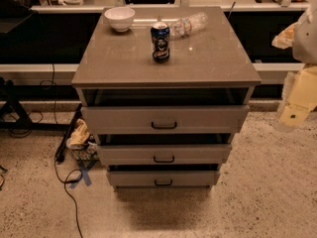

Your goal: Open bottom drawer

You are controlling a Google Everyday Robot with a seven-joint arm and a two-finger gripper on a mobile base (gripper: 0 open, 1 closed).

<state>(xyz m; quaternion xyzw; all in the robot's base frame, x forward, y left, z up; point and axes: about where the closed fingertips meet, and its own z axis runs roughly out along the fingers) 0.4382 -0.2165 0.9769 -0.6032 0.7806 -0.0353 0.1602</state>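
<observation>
The grey-taupe cabinet (163,58) stands in the middle of the camera view with three stacked drawer fronts. The bottom drawer (133,178) is the narrowest and lowest, just above the floor, with a small black bar handle (163,183). A dark gap shows above its front. The mid-width drawer (129,154) and the widest top drawer (119,119) sit above it. My gripper (295,114) hangs at the right edge of the view, pale yellow-white, well to the right of the cabinet, higher than the cabinet top and touching nothing.
On the cabinet top stand a white bowl (119,18) and a dark drink can (160,41), and a clear plastic bottle (189,25) lies there too. Cables (67,180) and a crumpled bag (79,135) lie on the speckled floor at the cabinet's left. A low ledge runs behind.
</observation>
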